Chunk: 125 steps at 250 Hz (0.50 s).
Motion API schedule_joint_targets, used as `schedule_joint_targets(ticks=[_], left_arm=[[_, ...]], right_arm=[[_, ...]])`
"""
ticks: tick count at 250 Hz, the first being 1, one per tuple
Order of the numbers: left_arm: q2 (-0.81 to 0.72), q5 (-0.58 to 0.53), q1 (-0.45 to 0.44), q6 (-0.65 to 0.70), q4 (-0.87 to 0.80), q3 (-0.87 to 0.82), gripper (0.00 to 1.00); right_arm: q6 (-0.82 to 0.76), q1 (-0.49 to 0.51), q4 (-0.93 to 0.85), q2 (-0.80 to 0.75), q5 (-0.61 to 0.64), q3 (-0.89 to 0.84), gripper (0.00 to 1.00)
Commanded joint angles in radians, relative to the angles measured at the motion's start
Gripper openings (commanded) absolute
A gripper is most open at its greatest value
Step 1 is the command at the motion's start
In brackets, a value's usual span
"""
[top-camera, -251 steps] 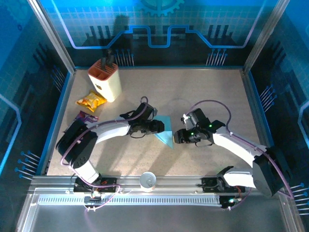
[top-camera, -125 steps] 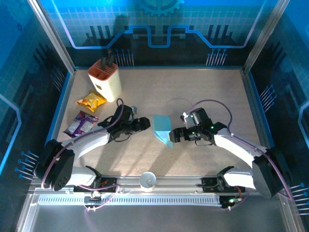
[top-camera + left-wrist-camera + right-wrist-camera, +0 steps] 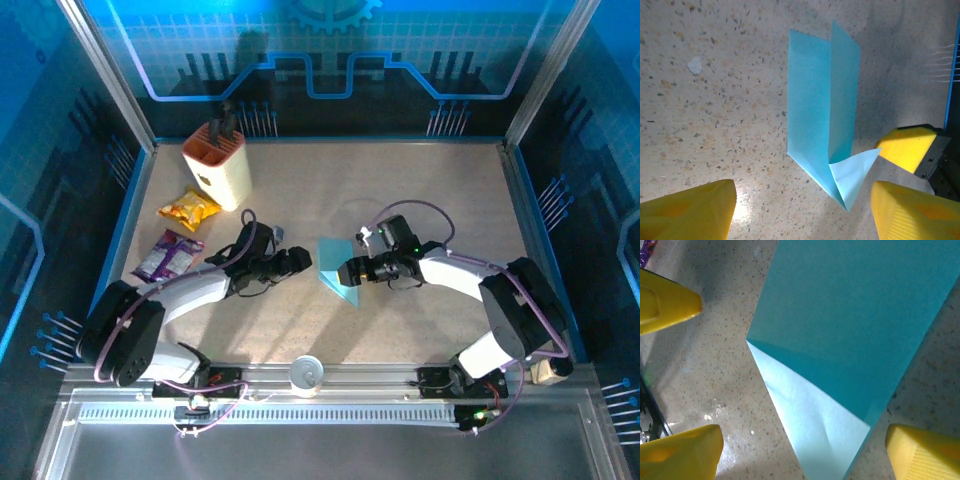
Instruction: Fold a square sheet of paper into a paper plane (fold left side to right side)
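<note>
Light-blue paper first: your sheet of paper (image 3: 337, 268) sits about mid-table (image 3: 440, 200), right between the two grippers, and it's already partway folded. From the top camera its long axis runs far-to-near, leaning a bit toward the right arm's side at the near end. There it narrows to a sharp tip pointing at the near edge, while the far end is blunt. In the left wrist view the sheet (image 3: 822, 100) looks half open along its crease, like a V, with a paler corner turned over at the pointed end. Your left gripper (image 3: 298, 262) sits just left of the sheet, jaws spread wide, nothing between them and not touching the paper. Your right gripper (image 3: 347, 272) is at the sheet's right edge near the tip, jaws wide apart too. In its wrist view the pale corner lies ahead between the yellow fingers (image 3: 920, 450), and I can't tell if they touch it. The knife block (image 3: 217, 165), yellow packet (image 3: 189, 209) and purple packet (image 3: 166, 254) are well off to the far left.
</note>
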Motion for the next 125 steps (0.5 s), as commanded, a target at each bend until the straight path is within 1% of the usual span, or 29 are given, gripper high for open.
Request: schedule_joint_targets(ticks=[1,49,93,125], left_arm=[[0.065,0.073,0.003,-0.011,0.044,0.053,0.71],[0.191,0.145,-0.003,-0.017,0.087,0.133,0.66],[0.286,0.168,-0.014,0.0,0.089,0.211,0.62],[0.35,0.176,-0.018,0.012,0.083,0.264,0.56]], right_arm=[[-0.012,-0.006,0.037,0.031,-0.022,0.026,0.84],[-0.009,-0.005,0.045,0.042,-0.016,0.016,0.82],[-0.007,-0.007,0.044,0.032,-0.007,0.004,0.82],[-0.007,-0.008,0.033,0.019,0.007,0.0,0.82]])
